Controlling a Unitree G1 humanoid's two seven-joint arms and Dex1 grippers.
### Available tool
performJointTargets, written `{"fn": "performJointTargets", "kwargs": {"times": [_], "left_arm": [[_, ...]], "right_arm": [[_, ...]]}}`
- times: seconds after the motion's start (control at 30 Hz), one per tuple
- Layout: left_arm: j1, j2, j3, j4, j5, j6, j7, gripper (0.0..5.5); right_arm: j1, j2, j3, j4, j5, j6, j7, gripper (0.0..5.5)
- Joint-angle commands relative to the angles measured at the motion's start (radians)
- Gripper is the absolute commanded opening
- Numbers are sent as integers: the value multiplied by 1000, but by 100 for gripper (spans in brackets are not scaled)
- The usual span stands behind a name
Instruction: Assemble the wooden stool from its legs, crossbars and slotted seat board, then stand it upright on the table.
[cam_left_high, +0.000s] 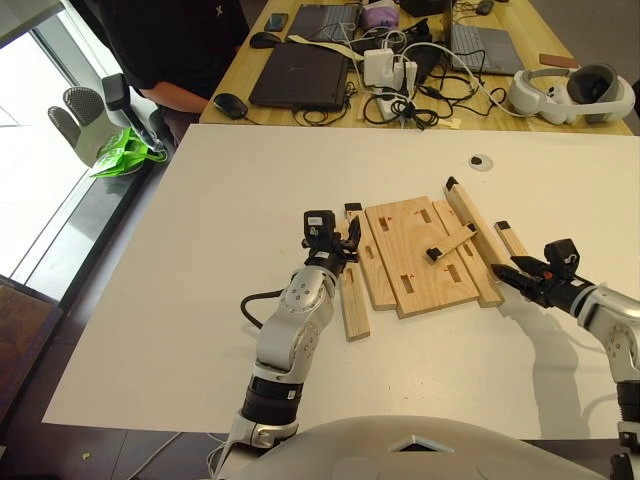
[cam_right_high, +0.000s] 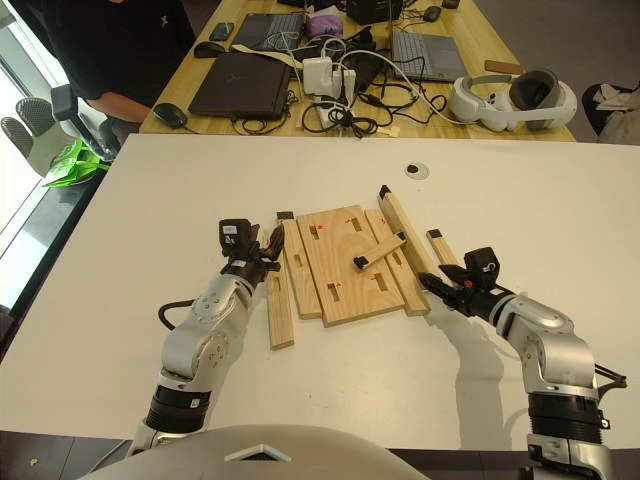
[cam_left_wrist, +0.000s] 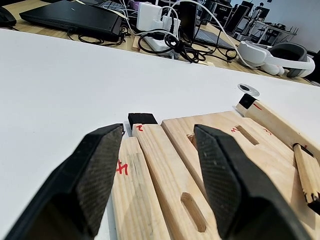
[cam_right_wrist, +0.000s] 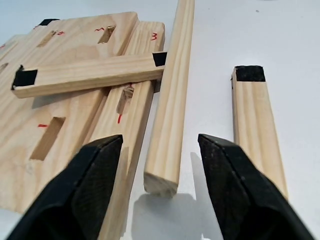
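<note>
Two arms are sitting low at either side of loose stool parts, all lying flat on the white tabletop (cam_left_high: 200, 300); only one crossbar and the long bar are joined.

Left gripper (cam_left_high: 345, 243) is hovering just left of frame centre. Its jaws are released and spread over the two leftmost legs, grasping nothing. The outer leg (cam_left_high: 355, 300) is lying just left of the second leg (cam_left_high: 372, 262), and the second leg is lying against the seat board (cam_left_high: 410, 250).

The seat board is sitting mid-frame with its slots facing up. One crossbar (cam_left_high: 452, 242) is resting diagonally across its right part. A third slotted leg (cam_left_high: 487, 280) is running along the board's right edge, and a long bar (cam_left_high: 470, 222) is lying just right of that. A second crossbar (cam_left_high: 511, 240) is lying apart, further right.

Right gripper (cam_left_high: 508, 272) is sitting at lower right with its jaws released. The long bar's end is lining up with the gap; contact I cannot tell.

A headset (cam_left_high: 575, 92) is sitting at upper right on the wooden desk (cam_left_high: 225, 95) behind.
</note>
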Motion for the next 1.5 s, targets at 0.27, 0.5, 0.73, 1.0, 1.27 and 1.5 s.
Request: {"fn": "performJointTargets", "kwargs": {"times": [0.27, 0.5, 0.73, 1.0, 1.27, 1.5], "left_arm": [[-20, -74, 3, 11, -3, -3, 15, 259], [-28, -75, 4, 21, -3, -8, 17, 259], [-33, -73, 12, 32, -4, -20, 18, 259], [-39, -68, 29, 24, -10, -30, 15, 259], [-407, 166, 329, -82, -13, 15, 17, 259], [-639, 126, 225, -9, 24, 17, -9, 259]], "right_arm": [[-99, -95, 144, 38, -90, 105, 53, 177], [-158, -89, 150, 59, -93, 117, 52, 105], [-385, -89, 95, 180, -69, 104, 51, 104], [-667, -133, 132, 241, -19, 81, 266, 103], [-678, -254, 215, 265, -68, -45, 562, 103], [-629, -281, 215, 135, 16, 48, 698, 103]]}}
